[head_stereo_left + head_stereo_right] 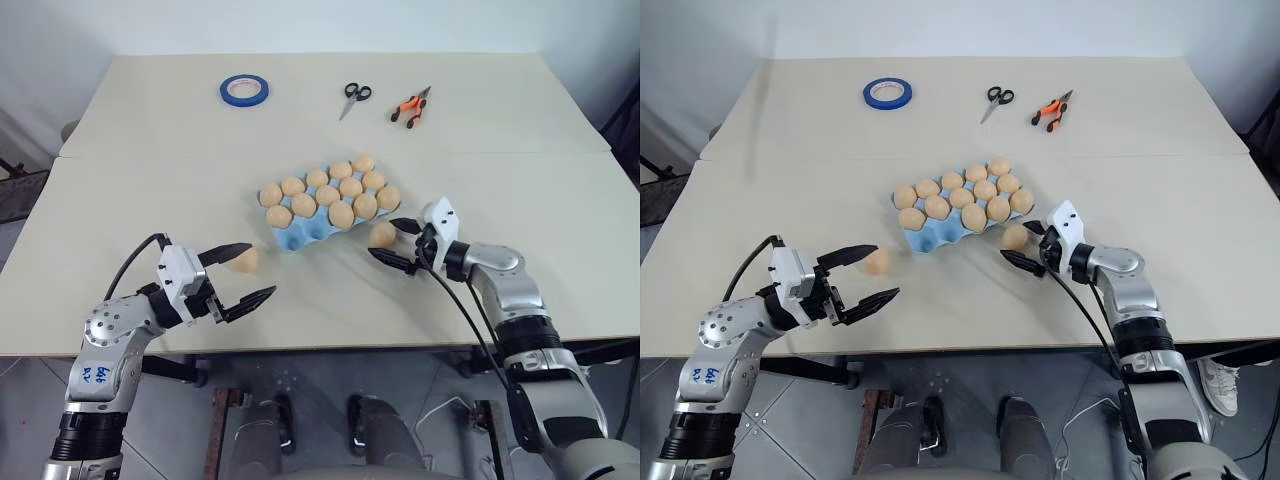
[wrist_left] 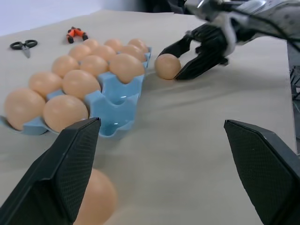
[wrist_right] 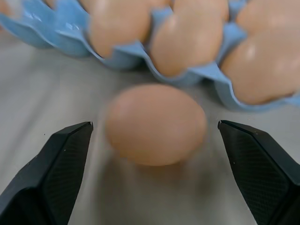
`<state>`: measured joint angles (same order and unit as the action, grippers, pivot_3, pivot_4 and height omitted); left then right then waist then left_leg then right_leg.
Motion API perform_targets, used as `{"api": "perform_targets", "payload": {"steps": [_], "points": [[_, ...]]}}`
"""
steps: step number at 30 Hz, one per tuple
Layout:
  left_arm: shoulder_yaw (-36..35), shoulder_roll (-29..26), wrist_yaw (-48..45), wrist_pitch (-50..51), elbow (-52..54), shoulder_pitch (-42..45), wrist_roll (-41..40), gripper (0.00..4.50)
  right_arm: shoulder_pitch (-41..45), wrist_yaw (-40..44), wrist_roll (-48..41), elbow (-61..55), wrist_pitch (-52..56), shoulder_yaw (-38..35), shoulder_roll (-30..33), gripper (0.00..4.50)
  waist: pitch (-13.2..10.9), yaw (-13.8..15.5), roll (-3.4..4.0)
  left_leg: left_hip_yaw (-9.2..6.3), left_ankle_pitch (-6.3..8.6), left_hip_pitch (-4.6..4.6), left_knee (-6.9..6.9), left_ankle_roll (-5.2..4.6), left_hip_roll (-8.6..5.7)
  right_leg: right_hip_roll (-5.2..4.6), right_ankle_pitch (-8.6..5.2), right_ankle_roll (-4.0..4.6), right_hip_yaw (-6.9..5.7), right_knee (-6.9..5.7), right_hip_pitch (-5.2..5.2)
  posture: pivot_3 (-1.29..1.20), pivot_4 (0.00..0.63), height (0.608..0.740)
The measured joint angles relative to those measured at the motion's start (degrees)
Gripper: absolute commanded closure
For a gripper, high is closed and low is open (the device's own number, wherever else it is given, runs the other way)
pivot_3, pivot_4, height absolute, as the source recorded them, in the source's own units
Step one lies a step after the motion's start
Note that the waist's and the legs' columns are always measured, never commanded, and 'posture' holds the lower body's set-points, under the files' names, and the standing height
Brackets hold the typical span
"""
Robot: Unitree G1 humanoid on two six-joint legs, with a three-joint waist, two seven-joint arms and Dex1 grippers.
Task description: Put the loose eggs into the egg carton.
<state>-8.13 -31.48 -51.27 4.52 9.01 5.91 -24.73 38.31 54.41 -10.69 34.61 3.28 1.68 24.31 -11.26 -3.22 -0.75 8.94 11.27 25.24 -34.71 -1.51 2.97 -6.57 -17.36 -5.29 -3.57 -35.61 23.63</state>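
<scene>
Left gripper (image 1: 240, 274): nearest the head camera, above the table's near edge toward the left corner, jaws spread wide, holding nothing.
Loose egg by the left gripper (image 1: 246, 260): on the table just past the upper finger's tip, between the near edge and the carton's near-left corner; whether the finger touches it cannot be told from the head views.
Left wrist view, added detail: that egg (image 2: 96, 199) sits low beside one black finger (image 2: 56, 176), partly hidden behind it; the other finger (image 2: 265, 166) stands well apart across bare table.
Right gripper (image 1: 397, 243): toward the near right of the table, jaws wide, pointing at the carton's right end, empty.
Loose egg by the right gripper (image 1: 383, 234): lying on the table just off the carton's near-right corner, between the two open fingertips.
Right wrist view, added detail: this egg (image 3: 154, 124) is centred between the fingers (image 3: 51, 173) with a clear gap on each side, and it lies just short of the carton wall (image 3: 140, 51).
Egg carton (image 1: 300, 236): light blue, mid-table, set at a slant to the edges; eggs fill most cups.
Empty cups: the left wrist view shows bare blue cups (image 2: 112, 124) at the carton's near-left end, plain to see from the head too.
Blue tape roll (image 1: 244, 90): far side, left of centre.
Scissors (image 1: 352, 98): far side, near the middle.
Orange-handled pliers (image 1: 410, 107): just beside the scissors, toward the right.
Table (image 1: 120, 200): pale beige.
</scene>
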Motion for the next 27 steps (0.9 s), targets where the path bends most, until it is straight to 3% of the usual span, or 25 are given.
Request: {"api": "perform_targets", "payload": {"steps": [5,6,13,17,27], "points": [[-0.3,0.0,1.1,0.0,1.7,-0.5,0.0,0.00,1.0,0.9,-0.3,1.5,-3.0,0.0,-1.7,1.93,0.0,0.0,0.00,0.01,-0.01,-0.02,-0.04,-0.01,0.01,0.02,0.01,-0.01,-0.01,-0.06,-0.02,0.00,0.150,0.740],[-0.5,0.0,1.3,0.0,1.7,-0.7,0.0,0.00,0.9,1.3,-0.5,1.2,-3.3,0.0,-1.8,2.06,0.0,0.0,0.00,0.01,-0.01,-0.02,-0.07,-0.01,0.01,0.02,0.01,-0.02,-0.01,-0.08,-0.02,0.00,0.150,0.740],[-3.1,0.1,3.7,-0.3,1.8,-4.2,0.0,0.00,-3.8,6.3,-4.7,-15.0,3.6,0.9,-1.5,2.06,0.0,-0.1,0.00,0.01,0.00,-0.05,-0.10,-0.01,0.09,0.02,0.00,-0.01,0.04,-0.18,0.00,0.00,0.150,0.740],[-5.3,0.1,5.3,-0.3,2.2,-6.5,0.0,0.00,-2.9,3.9,-5.4,-23.6,11.1,2.8,-2.8,2.06,0.0,-0.2,0.00,0.01,0.00,-0.05,-0.08,0.02,0.14,0.02,-0.02,0.04,0.09,-0.23,0.07,0.00,0.150,0.740],[-7.3,0.3,7.6,-1.5,2.7,-10.0,0.0,0.00,5.3,-1.8,-0.6,-19.6,12.8,8.7,-8.5,2.06,0.0,0.0,-0.05,0.08,-0.04,0.02,0.56,0.13,0.09,-0.03,-0.05,0.17,0.31,0.17,0.20,0.00,0.150,0.740]]}}
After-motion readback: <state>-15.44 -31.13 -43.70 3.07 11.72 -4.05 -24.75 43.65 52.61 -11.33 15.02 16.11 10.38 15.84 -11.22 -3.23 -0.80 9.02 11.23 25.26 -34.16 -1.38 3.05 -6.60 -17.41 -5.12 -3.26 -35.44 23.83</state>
